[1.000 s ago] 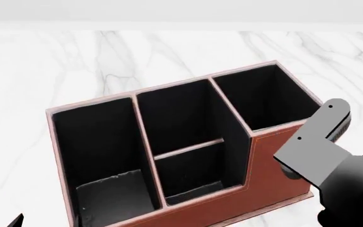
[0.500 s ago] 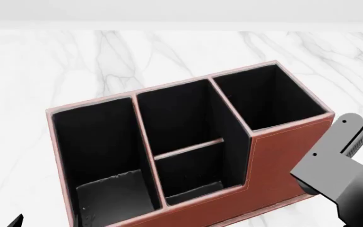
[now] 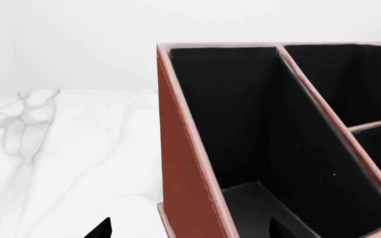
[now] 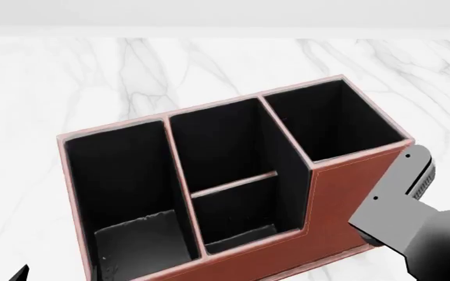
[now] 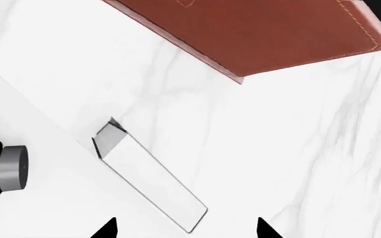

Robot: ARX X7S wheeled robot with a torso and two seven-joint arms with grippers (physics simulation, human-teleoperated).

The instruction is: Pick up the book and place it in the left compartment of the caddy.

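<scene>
The reddish-brown caddy [image 4: 342, 193] stands on the white marble table, black inside. Its left compartment [image 4: 123, 181] is the long undivided bay, and nothing stands out in it; it also shows in the left wrist view [image 3: 243, 124]. The book [image 5: 147, 176] shows only in the right wrist view. It lies flat on the marble with its white page edges up and thin dark covers, a little way out from the caddy's outer wall [image 5: 257, 29]. My right gripper [image 5: 185, 229] is open and empty, just short of the book's near end. My left gripper [image 3: 190, 229] is open and straddles the caddy's left wall.
The right arm's grey link [image 4: 401, 205] hangs beside the caddy's taller right end. A tip of the left gripper [image 4: 21, 273] shows at the bottom left. A grey cylinder [image 5: 12, 168] of the robot sits beside the book. Marble [image 4: 209, 64] stretches behind the caddy.
The right arm has dropped lower beside the caddy's right end, first swinging out to the right and then back a little to the left. The caddy has not moved.
</scene>
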